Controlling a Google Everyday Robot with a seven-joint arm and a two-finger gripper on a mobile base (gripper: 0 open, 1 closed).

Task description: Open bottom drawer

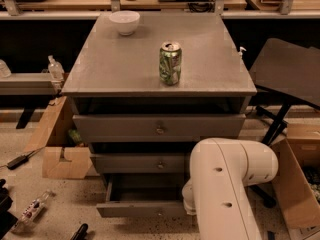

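Cluttered workshop floor, speckled and strewn with odds and ends, runs under a long bench at the back. In the middle stands a grey cabinet (pixel 125 69) with three drawers. A fat white robot arm (pixel 230 184) fills the lower right and hides part of the gripper. The gripper peeks out just left of that arm, low down by the right end of the bottom drawer (pixel 140 209), and I cannot tell how its jaws stand or whether they hold anything.

The job looks mostly done. That lowest drawer juts out well past the two fronts above it and shows a dark, shallow box behind a flat grey front. It may slide further. I cannot make out its knob.

Well off to the left of the jaws sits a cardboard box (pixel 62 161). High above them, on the cabinet top, are a green can (pixel 170 63) and a white bowl (pixel 124 22).
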